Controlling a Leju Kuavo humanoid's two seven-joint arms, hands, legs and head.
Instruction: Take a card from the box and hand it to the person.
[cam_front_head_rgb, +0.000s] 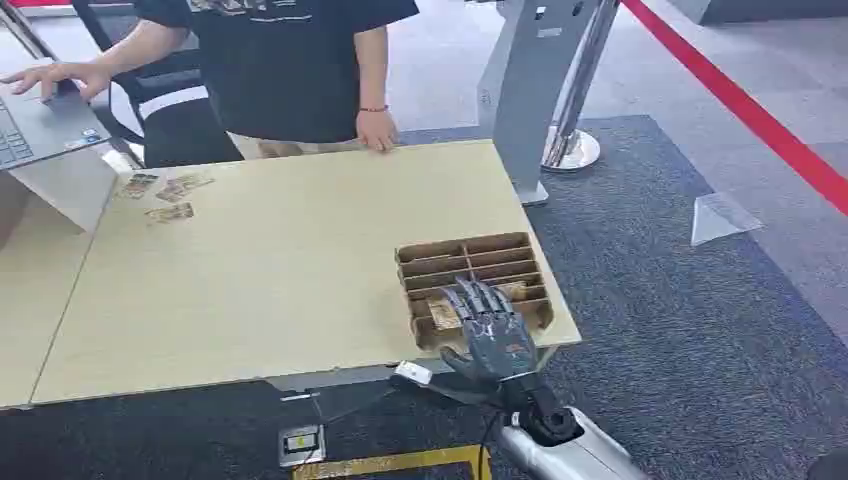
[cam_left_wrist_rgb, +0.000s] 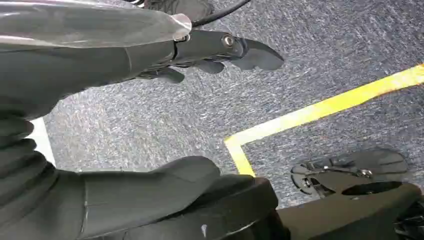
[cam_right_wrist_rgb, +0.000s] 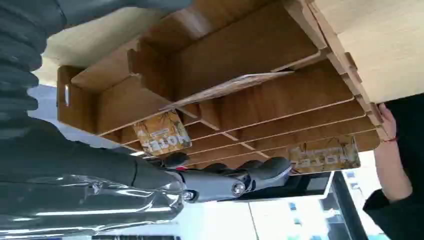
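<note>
A brown slotted cardboard box (cam_front_head_rgb: 470, 262) sits near the table's front right corner. It holds cards printed "HOTEL" (cam_right_wrist_rgb: 161, 133), another card (cam_right_wrist_rgb: 325, 154) in a farther slot, and one leaning across a divider (cam_right_wrist_rgb: 235, 85). My right hand (cam_front_head_rgb: 487, 331) hovers over the box's near slots with fingers (cam_right_wrist_rgb: 235, 180) stretched out flat, holding nothing. My left hand (cam_left_wrist_rgb: 125, 60) hangs beside my body above the carpet, fingers (cam_left_wrist_rgb: 250, 52) apart and empty. The person (cam_front_head_rgb: 290, 60) stands at the table's far edge, one hand (cam_front_head_rgb: 377, 130) resting on it.
Several cards (cam_front_head_rgb: 165, 192) lie on the light wood table (cam_front_head_rgb: 260, 280) at the far left, beside a laptop (cam_front_head_rgb: 40, 125) under the person's other hand (cam_front_head_rgb: 50, 75). A grey kiosk stand (cam_front_head_rgb: 530, 90) and metal post base (cam_front_head_rgb: 572, 150) stand beyond the right corner. Yellow tape (cam_left_wrist_rgb: 320, 107) marks the carpet.
</note>
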